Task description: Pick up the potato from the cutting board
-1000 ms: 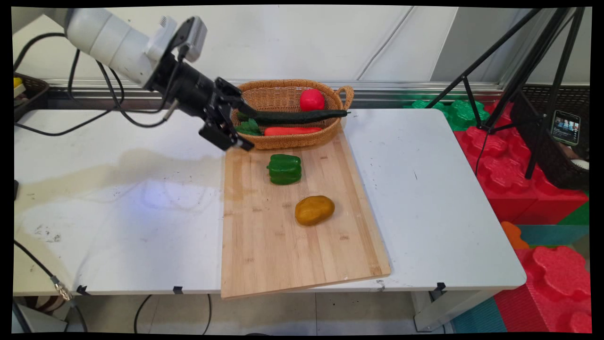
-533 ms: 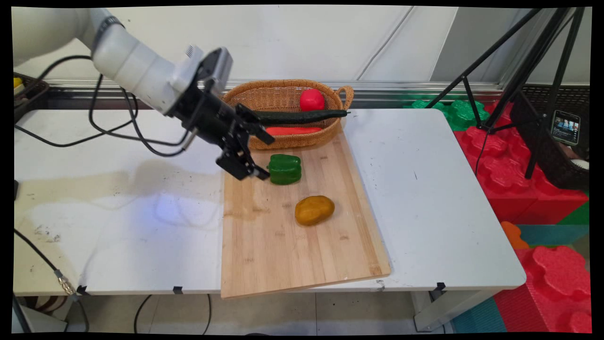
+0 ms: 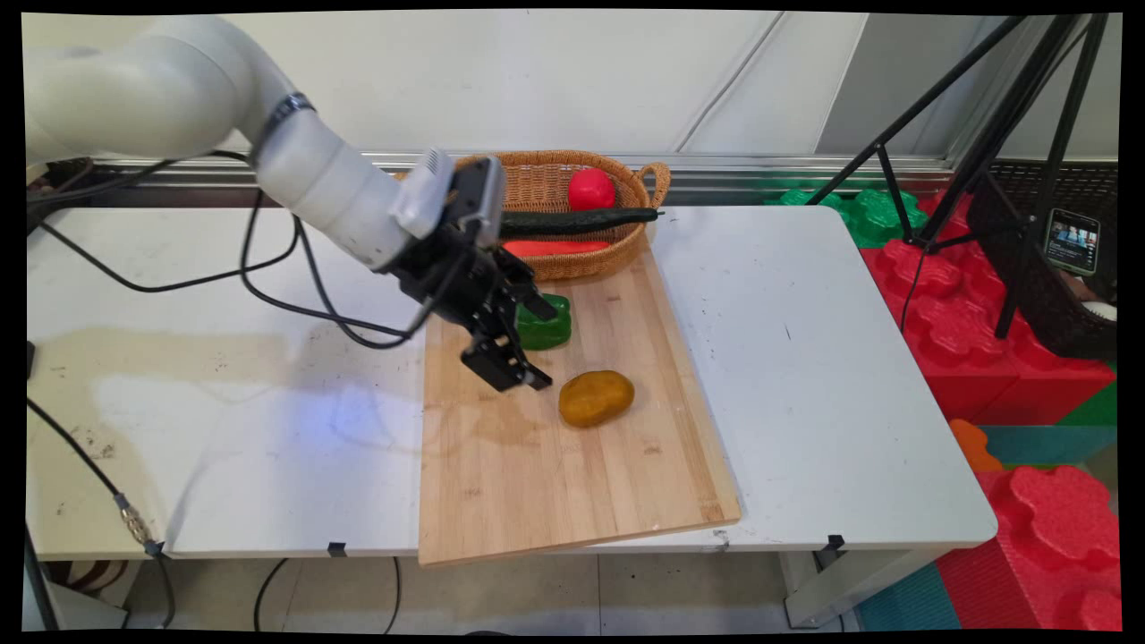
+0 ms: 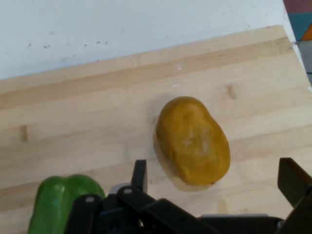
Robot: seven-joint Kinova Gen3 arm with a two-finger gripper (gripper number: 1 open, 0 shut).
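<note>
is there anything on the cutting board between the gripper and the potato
Nothing visible does. The gripper, jaws open, is above the cutting board with bare wood between it and the potato. The green pepper lies off to one side.

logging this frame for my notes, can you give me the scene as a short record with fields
gripper: the gripper is open, empty, above the cutting board
nearest thing: yellow-brown potato, lying on the board, ahead of the open fingers, untouched
beside it: green bell pepper on the board, partly hidden by the gripper in the main view
behind: wicker basket at the board's far end, holding a red ball, a cucumber and a carrot
support: white table
</note>
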